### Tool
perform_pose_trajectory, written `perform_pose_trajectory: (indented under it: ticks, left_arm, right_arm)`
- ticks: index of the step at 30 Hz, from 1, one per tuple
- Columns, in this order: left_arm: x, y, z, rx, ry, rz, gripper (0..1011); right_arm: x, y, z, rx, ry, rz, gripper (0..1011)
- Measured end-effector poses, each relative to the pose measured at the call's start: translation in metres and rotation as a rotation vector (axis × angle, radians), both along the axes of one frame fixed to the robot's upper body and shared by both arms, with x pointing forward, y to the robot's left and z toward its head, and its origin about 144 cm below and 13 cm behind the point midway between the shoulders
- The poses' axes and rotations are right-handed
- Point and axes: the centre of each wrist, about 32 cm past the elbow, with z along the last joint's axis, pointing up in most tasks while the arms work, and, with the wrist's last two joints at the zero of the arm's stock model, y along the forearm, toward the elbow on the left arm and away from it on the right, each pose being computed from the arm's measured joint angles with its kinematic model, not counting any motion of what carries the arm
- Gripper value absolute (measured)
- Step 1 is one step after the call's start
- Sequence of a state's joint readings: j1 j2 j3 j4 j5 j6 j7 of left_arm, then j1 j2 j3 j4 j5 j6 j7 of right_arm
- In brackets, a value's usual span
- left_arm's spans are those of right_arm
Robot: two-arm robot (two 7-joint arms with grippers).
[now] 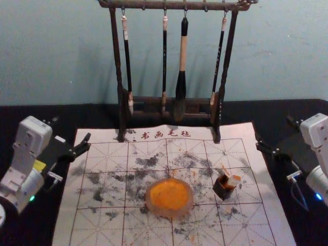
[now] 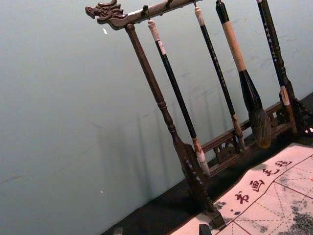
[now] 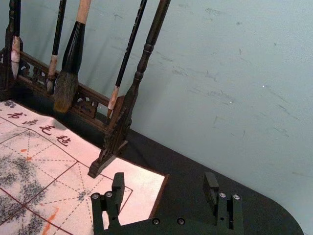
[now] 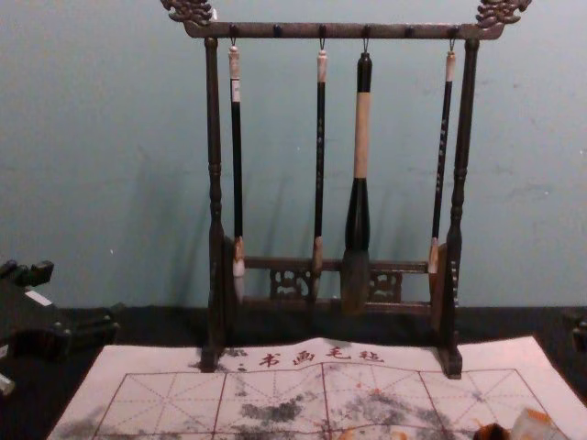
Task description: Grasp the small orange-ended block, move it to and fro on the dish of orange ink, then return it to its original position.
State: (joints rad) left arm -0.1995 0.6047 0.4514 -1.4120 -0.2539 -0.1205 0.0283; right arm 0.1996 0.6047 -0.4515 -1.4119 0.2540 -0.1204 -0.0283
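With the orange ink dish (image 1: 169,197) as your clock centre and 12 toward the brush rack (image 1: 165,102), your block (image 1: 233,181) is between 2 and 3 o'clock, at a slant in or against a small dark holder (image 1: 223,188); you can't tell which from here. Its pale part stands proud, probably so you can grip it without fouling your tips with ink, while the holder likely keeps the wet end off the mat (image 1: 113,164). Your right gripper (image 1: 274,130) waits out near 2 o'clock, beyond the mat's edge, its fingers (image 3: 117,185) spread wide with nothing between them. It's on the block's side, so it looks the natural one to use. Your left gripper (image 1: 72,128) is parked near 10 o'clock, also wide and empty, out of the way. Nothing is gripped, so your first step is to reach in and take the block. Come in squarely: a sideways nudge could tip the holder. Note that slant too, since the block must go back the same way.
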Motion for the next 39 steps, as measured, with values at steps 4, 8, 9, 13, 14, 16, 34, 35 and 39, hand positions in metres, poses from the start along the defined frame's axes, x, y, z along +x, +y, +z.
perform_pose_trajectory:
  ticks: [4,8,9,13,14,16,34,35,39]
  left_arm:
    - [0.0,0.0,0.0,0.0,0.0,0.0,1001]
    - [0.0,0.0,0.0,0.0,0.0,0.0,1001]
    - [0.0,0.0,0.0,0.0,0.0,0.0,1001]
    - [0.0,0.0,0.0,0.0,0.0,0.0,1001]
    - [0.0,0.0,0.0,0.0,0.0,0.0,1001]
    - [0.0,0.0,0.0,0.0,0.0,0.0,1001]
    - [0.0,0.0,0.0,0.0,0.0,0.0,1001]
    - [0.0,0.0,0.0,0.0,0.0,0.0,1001]
    - [0.0,0.0,0.0,0.0,0.0,0.0,1001]
  right_arm:
    - [0.0,0.0,0.0,0.0,0.0,0.0,1003]
    - [0.0,0.0,0.0,0.0,0.0,0.0,1003]
    - [0.0,0.0,0.0,0.0,0.0,0.0,1003]
    - [0.0,0.0,0.0,0.0,0.0,0.0,1003]
    - [0.0,0.0,0.0,0.0,0.0,0.0,1003]
    - [0.0,0.0,0.0,0.0,0.0,0.0,1003]
    - [0.0,0.0,0.0,0.0,0.0,0.0,1003]
    - [0.0,0.0,0.0,0.0,0.0,0.0,1003]
    - [0.0,0.0,0.0,0.0,0.0,0.0,1002]
